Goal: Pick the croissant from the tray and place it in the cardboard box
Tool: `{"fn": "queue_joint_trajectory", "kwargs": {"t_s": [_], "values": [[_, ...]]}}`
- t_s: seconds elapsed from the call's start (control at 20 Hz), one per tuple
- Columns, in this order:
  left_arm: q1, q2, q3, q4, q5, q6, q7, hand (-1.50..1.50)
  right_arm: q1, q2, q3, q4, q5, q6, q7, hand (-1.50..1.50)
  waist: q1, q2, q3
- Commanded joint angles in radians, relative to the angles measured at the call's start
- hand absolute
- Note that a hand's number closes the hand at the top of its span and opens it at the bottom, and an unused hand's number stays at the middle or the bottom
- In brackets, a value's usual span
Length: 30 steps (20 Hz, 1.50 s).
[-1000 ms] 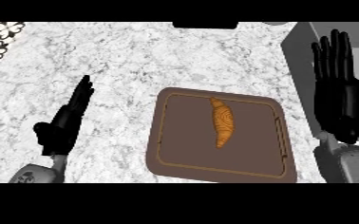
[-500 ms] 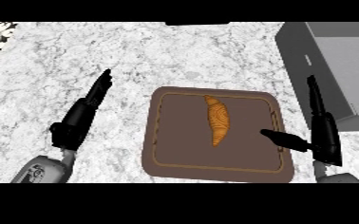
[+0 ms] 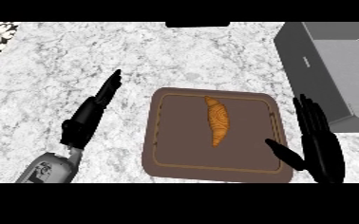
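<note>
Head view: the golden-brown curved croissant (image 3: 218,127) lies right of centre on the dark brown rectangular tray (image 3: 151,142), its long axis running near to far. The right hand (image 3: 320,148) hovers over the tray's right rim, fingers (image 3: 310,116) straight and close together, thumb angled toward the pastry, which lies just to its left. It is the nearer hand. The left hand (image 3: 89,116) hangs open over the white marbled table (image 3: 63,61), left of the tray. The grey open-topped cardboard box (image 3: 329,66) stands far right.
</note>
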<state>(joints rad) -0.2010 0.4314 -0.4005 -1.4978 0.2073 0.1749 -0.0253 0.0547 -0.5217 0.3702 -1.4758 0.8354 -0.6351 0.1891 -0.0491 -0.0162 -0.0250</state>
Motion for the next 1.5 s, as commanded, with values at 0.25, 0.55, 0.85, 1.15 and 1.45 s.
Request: {"fn": "queue_joint_trajectory", "kwargs": {"t_s": [0.25, 0.55, 0.85, 1.15, 1.45], "values": [[-0.019, 0.001, -0.018, -0.004, -0.006, -0.02, 0.034, 0.0, 0.008, 0.139, 0.176, -0.193, 0.279, 0.367, 0.45, -1.5, 0.025, 0.003, 0.009], [-0.015, -0.03, -0.031, -0.001, -0.014, -0.019, 0.014, 0.0, -0.065, 0.363, 0.319, -0.336, 0.449, 0.703, 0.824, -1.5, 0.047, 0.008, 0.017], [-0.046, -0.048, -0.018, 0.01, -0.023, -0.042, 0.032, 0.0, -0.303, 0.516, 0.417, -0.314, 0.439, 0.891, 1.124, -1.5, 0.061, 0.017, 0.024], [-0.088, -0.049, 0.032, 0.036, -0.017, -0.082, 0.03, 0.0, -0.342, 0.52, 0.333, -0.205, 0.381, 0.895, 1.105, -1.5, 0.054, 0.019, 0.024], [-0.084, -0.075, 0.038, 0.011, -0.048, -0.065, 0.071, 0.0, -0.316, 0.521, 0.327, -0.141, 0.372, 0.857, 1.113, -1.5, 0.051, 0.016, 0.025]]}}
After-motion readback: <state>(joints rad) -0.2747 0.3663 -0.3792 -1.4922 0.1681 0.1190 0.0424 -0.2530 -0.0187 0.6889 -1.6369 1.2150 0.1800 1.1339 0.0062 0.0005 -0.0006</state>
